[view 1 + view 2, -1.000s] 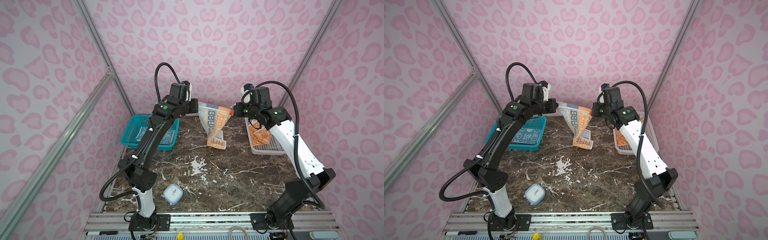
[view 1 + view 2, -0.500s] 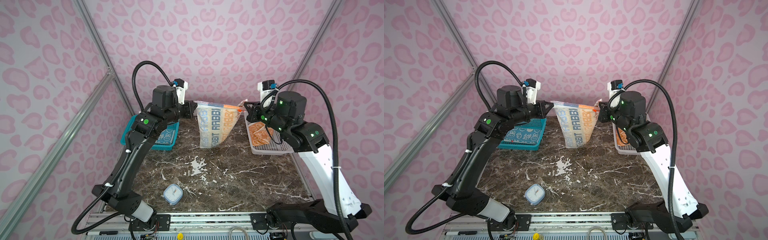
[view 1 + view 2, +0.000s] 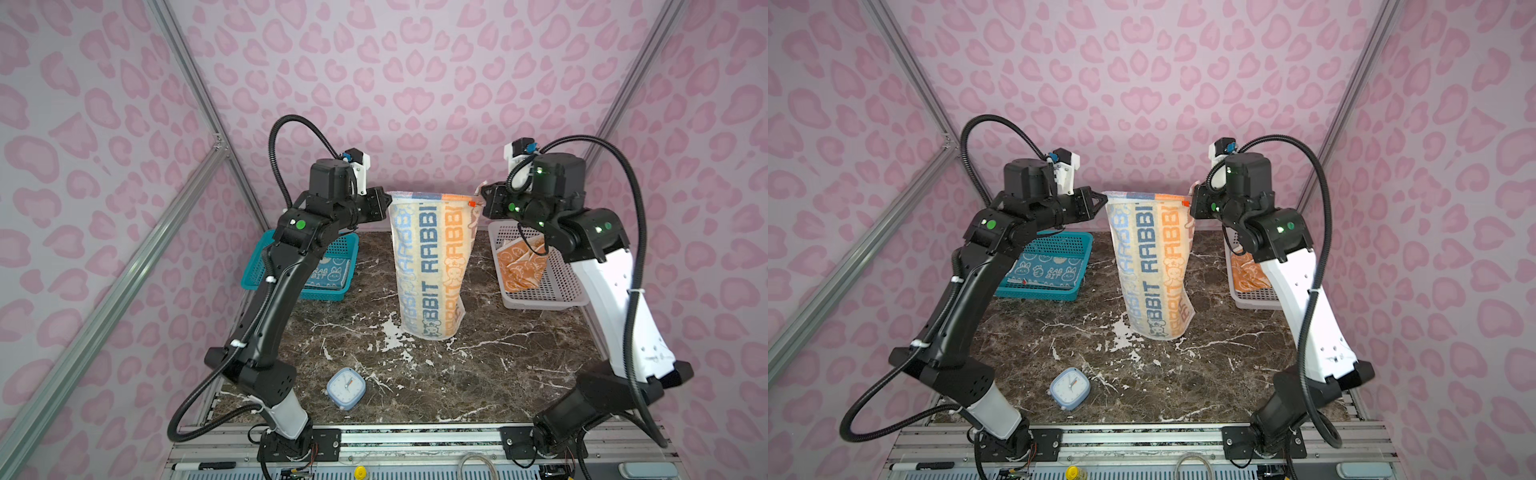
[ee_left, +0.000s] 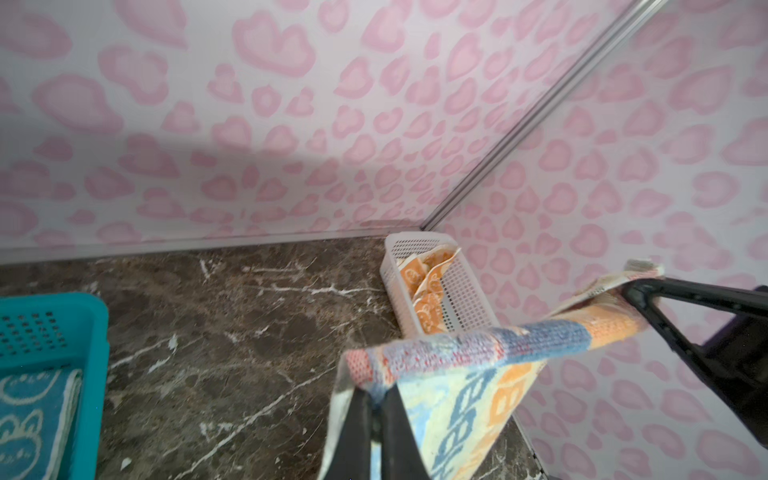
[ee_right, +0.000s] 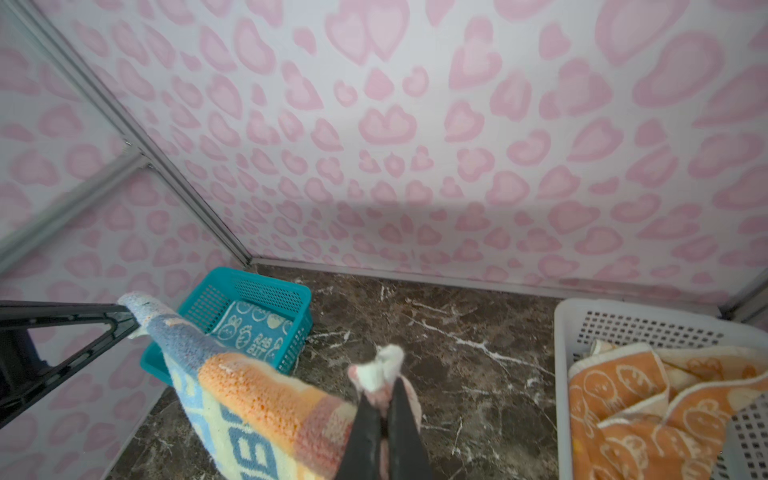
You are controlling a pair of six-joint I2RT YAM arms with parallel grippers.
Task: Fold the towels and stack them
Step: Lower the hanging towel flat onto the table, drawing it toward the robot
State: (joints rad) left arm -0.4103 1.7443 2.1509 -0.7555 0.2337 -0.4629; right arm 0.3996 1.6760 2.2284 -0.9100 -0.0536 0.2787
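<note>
Colour overload in this one. The striped towel (image 3: 432, 266) has vertical bands of cream, pale blue and orange, with chunky RABBIT lettering in light blue, darker blue and orange, plus tiny bunny figures. The blue towel (image 3: 1044, 270) has white outline rabbits, and its basket (image 3: 1059, 243) is teal. The orange towel (image 3: 519, 266) has cream bunny outlines and cream edging, and sits in a white mesh basket (image 3: 540, 300). The tabletop (image 3: 498, 365) is dark brown marble with white veins. The walls (image 3: 415, 62) are pale with pink heart-ish blotches. The clock (image 3: 345, 387) is baby blue with a white face.

Our marble table (image 3: 498, 365) carries: teal basket (image 3: 320, 294), below and outward of left gripper (image 3: 388, 199); white basket (image 3: 544, 301), likewise of right gripper (image 3: 482, 195); blue clock (image 3: 346, 387), well apart from both.
</note>
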